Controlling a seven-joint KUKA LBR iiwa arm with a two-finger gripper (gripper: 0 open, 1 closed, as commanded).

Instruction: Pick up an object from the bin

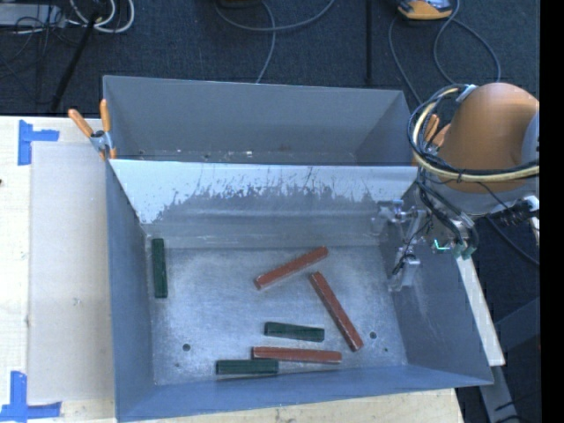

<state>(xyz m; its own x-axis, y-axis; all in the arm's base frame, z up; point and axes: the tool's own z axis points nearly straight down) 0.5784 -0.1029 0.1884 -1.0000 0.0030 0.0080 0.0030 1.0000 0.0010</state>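
Gripper (404, 258) at three o'clock in grey metal bin (264, 122), jaw state indeterminate, nothing seen held; nearest reddish-brown flat bar (335, 311) lies untouched; pick outstanding

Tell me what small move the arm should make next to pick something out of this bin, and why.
Probably shift the gripper left, toward the slanted reddish-brown bar. The gripper hangs beside the bin's right wall over bare metal, and that bar looks like the nearest thing to it, lying flat on the floor with room along its middle.
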